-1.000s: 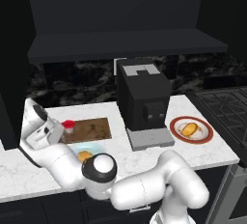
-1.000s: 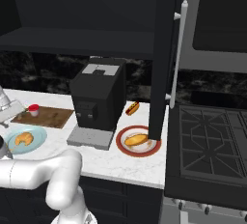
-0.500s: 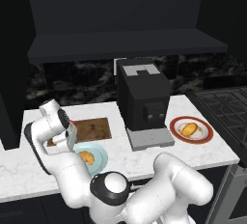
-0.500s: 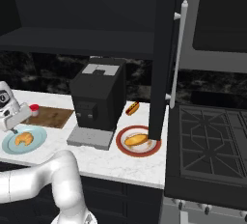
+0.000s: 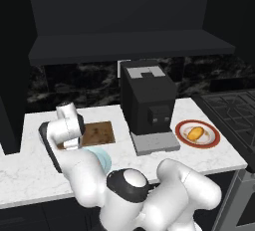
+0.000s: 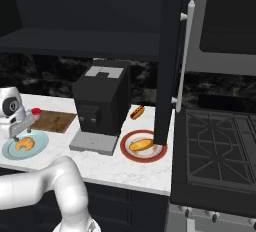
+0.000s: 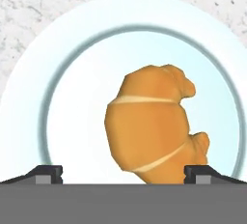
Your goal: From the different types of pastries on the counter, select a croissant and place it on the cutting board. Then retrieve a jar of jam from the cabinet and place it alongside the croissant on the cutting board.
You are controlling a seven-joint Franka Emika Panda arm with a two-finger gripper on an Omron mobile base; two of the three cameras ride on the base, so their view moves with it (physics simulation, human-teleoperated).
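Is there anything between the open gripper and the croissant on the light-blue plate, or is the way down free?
Nothing visible stands in the way. In the hand view the gripper is open above the croissant, which lies alone on the light-blue plate, with the finger tips wide apart and the pastry toward the right tip.

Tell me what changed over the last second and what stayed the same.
The white arm swung its end effector from the brown wooden cutting board toward the base, and it now hangs open above the golden crescent croissant on the round light-blue plate. Nothing was gripped or released. The croissant, board, red-lidded jam jar and black coffee machine stayed put.
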